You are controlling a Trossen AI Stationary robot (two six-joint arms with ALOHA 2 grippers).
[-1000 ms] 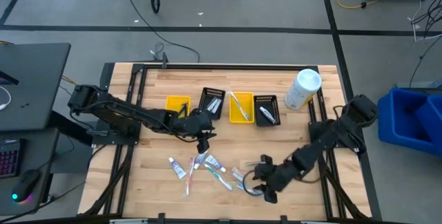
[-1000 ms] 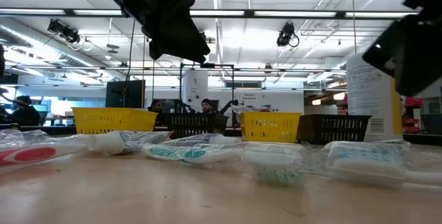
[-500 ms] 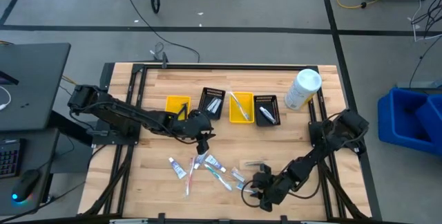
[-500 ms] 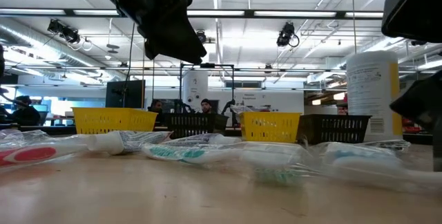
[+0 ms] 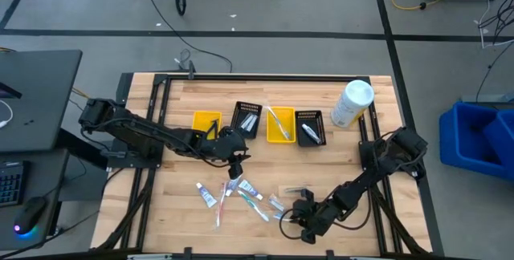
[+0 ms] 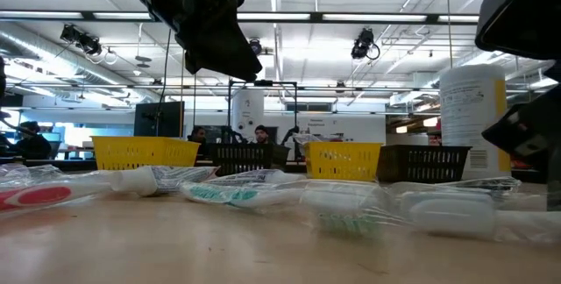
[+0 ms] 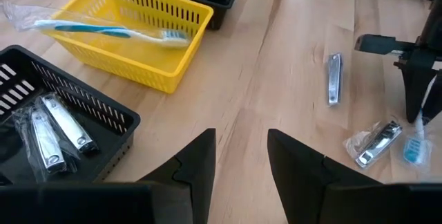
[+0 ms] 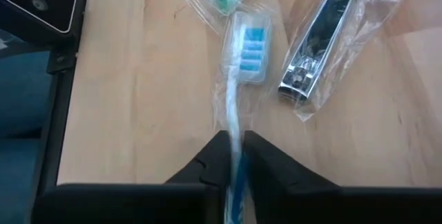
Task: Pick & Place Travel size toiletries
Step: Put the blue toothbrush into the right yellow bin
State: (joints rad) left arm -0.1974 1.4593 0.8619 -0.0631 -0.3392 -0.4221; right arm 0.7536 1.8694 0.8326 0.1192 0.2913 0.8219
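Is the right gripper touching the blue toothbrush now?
Touching. In the right wrist view, the right gripper has its two dark fingers closed against both sides of the blue toothbrush handle, with no gap showing.

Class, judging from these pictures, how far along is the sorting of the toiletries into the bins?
Done: a toothbrush lies in a yellow bin and clippers in a black bin. In hand: the right gripper is shut on a blue toothbrush. Left: the loose pile on the table; the left gripper is open.
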